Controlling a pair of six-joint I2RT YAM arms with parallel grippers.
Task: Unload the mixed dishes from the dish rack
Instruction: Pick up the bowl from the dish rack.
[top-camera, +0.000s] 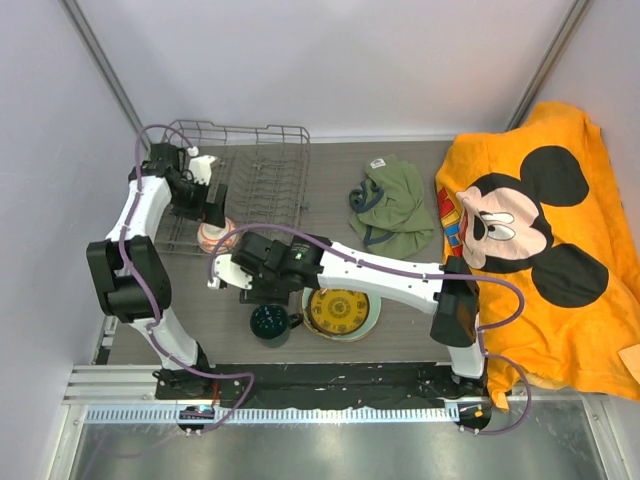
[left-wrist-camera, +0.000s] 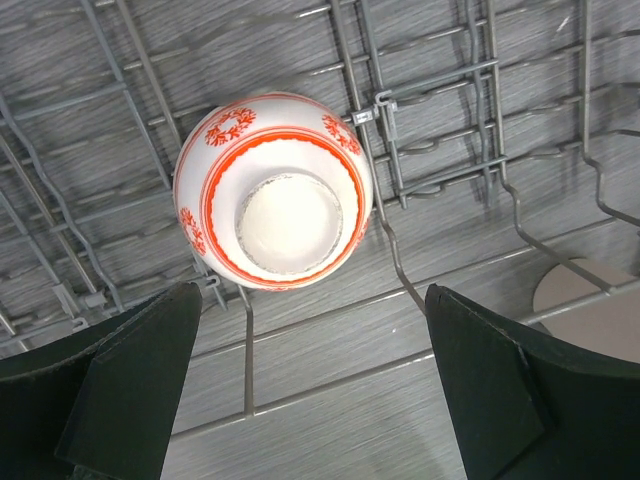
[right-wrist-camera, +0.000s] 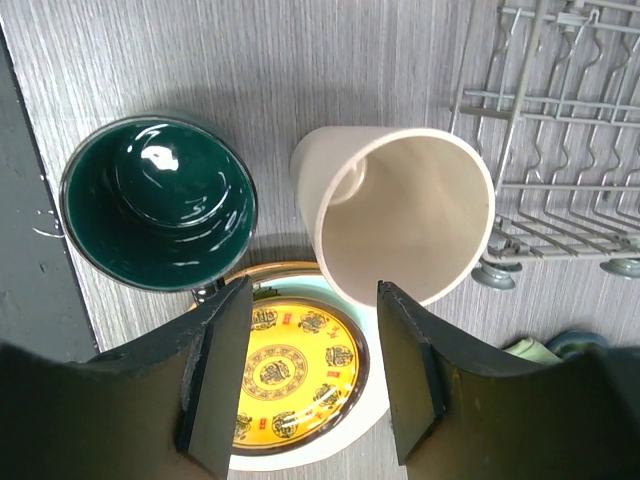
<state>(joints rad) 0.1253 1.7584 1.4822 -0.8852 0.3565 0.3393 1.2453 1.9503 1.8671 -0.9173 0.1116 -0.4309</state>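
Overhead, at the far left of the grey tabletop (top-camera: 330, 165): dish rack (top-camera: 262, 165) of grey wire, with upright prongs in the middle. Inside it, at the near left corner, small red-and-white patterned bowl (left-wrist-camera: 275, 205), upside down on the wires, foot ring upward. Over this bowl, left end effector (left-wrist-camera: 315, 310), released: both dark fingers (left-wrist-camera: 130, 385) spread wide, one at each side of the wrist view, not touching the bowl, nothing between them except rack wires and tabletop.

In front of the rack, right end effector (right-wrist-camera: 312, 300), released too, fingers apart and gripping nothing. Just beyond its fingertips, beige cup (right-wrist-camera: 400, 215), empty, mouth turned toward the wrist camera, outside the rack and near the rack's corner foot. Cannot tell if upright or leaning, nor if touching the finger at the right of that view, with the tip of this finger overlapping the rim.

Just beside the cup, dark green mug (right-wrist-camera: 158, 205), upright on the tabletop, empty inside. Next to the mug, small yellow patterned plate (right-wrist-camera: 290, 380), flat on top of pale green plate (top-camera: 374, 320), partly seen through the gap of the right fingers.

Further right, well apart from the dishes, crumpled olive-green cloth (top-camera: 395, 205); at the right edge, orange towel (top-camera: 540, 200) with a cartoon mouse.
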